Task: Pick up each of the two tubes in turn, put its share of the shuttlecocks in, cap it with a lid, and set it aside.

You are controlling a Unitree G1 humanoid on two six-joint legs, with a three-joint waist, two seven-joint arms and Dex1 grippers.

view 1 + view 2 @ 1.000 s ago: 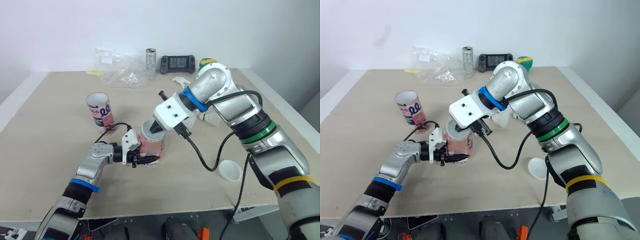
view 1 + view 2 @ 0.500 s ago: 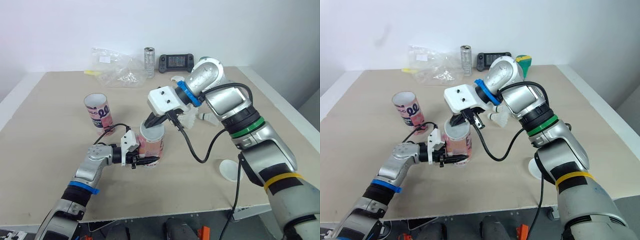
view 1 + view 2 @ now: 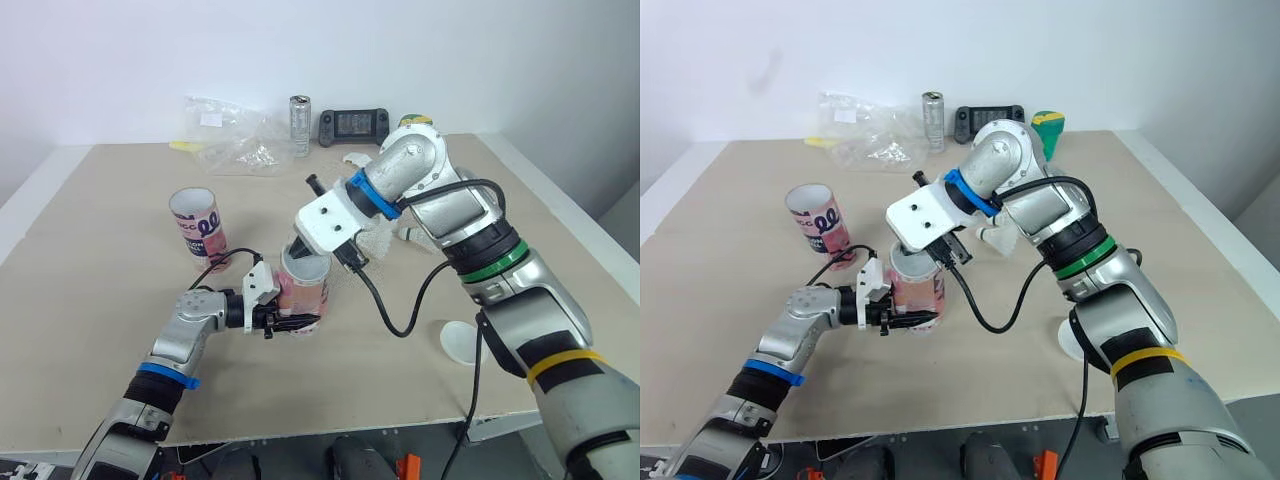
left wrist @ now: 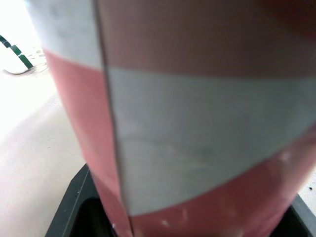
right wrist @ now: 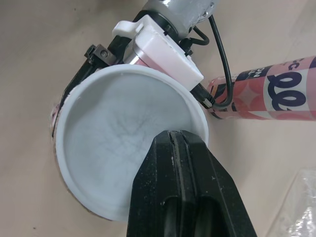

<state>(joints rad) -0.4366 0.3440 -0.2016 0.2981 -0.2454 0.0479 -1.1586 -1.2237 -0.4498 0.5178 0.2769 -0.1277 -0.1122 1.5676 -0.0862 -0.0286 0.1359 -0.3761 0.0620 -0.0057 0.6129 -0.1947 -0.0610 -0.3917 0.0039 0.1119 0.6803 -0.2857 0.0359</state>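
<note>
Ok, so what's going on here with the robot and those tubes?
The robot's left fingers grip a pink and white tube standing on the table. A white lid sits on its mouth, and the right fingers, shut, are at the lid's edge. A second tube stands further to the robot's left and looks open. A spare lid lies on the table to the right.

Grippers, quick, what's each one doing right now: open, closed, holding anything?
Left gripper: closed on the pink and white cardboard tube.
Right gripper: fingers shut together, holding nothing, tips at that tube's white top.
</note>
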